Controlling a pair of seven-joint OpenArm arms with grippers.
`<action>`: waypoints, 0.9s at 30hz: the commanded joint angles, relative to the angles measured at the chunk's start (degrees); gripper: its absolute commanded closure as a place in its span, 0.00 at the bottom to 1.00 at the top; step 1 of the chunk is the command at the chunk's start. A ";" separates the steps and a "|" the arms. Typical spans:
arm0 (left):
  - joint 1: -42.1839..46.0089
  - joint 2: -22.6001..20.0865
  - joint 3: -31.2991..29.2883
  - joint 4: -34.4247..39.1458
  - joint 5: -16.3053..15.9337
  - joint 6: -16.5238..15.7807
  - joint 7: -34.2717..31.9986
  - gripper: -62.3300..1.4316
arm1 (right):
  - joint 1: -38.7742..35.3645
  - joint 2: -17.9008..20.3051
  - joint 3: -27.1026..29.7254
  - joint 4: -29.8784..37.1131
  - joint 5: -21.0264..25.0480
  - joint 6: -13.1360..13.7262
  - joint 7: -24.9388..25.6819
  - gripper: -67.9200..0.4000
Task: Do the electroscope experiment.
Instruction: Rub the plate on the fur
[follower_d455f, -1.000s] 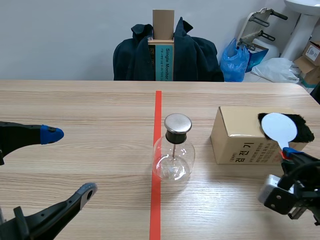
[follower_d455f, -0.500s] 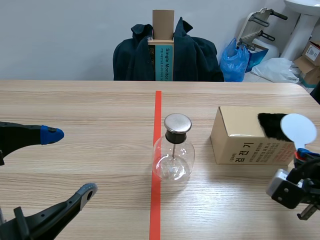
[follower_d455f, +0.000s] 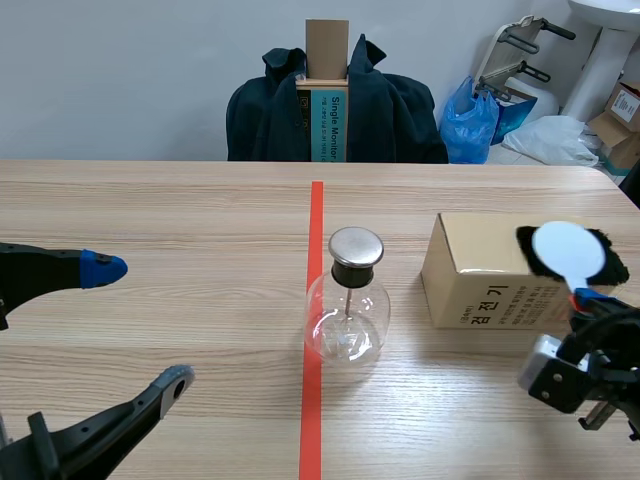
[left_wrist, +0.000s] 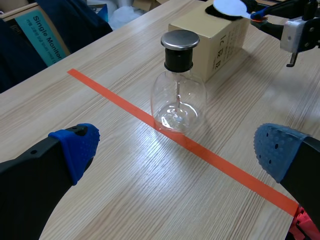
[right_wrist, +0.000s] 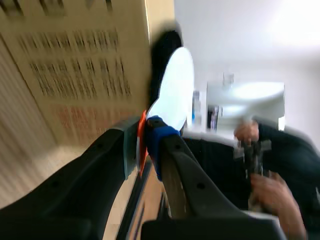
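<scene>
We're early on, approx.: right claw (follower_d455f: 583, 300) pinches the white disc wand (follower_d455f: 568, 252) vs. black fur (follower_d455f: 614, 264) on the box (follower_d455f: 470, 270) just ahead, left claw (follower_d455f: 140, 324) spread w/ the electroscope (follower_d455f: 347, 310) ahead between its fingers, disc-to-cap touch not yet done.

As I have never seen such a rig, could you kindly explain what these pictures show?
This is a robot with two black arms, each ending in a two-fingered gripper. The wide picture is from a camera between the arms, looking across the table; the other two are from cameras on the wrists, looking past each arm's own fingers. On the table stand a glass electroscope flask with a metal cap, on an orange-red tape line, and a cardboard box with a black furry patch on top. The left gripper is open and empty. The right gripper is shut on a white paddle, its round disc up at the furry patch.
</scene>
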 joint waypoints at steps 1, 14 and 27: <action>-0.15 0.31 0.46 0.39 -0.57 0.11 -0.81 0.00 | -0.52 1.22 0.66 0.42 0.42 0.55 -1.42 0.98; -0.15 0.31 0.46 0.39 -0.55 0.11 -0.79 0.00 | -0.31 1.27 0.94 0.42 0.02 0.09 11.58 0.98; -0.15 0.31 0.46 0.39 -0.55 0.11 -0.79 0.00 | 0.13 1.01 0.57 0.42 0.17 -1.25 6.84 0.98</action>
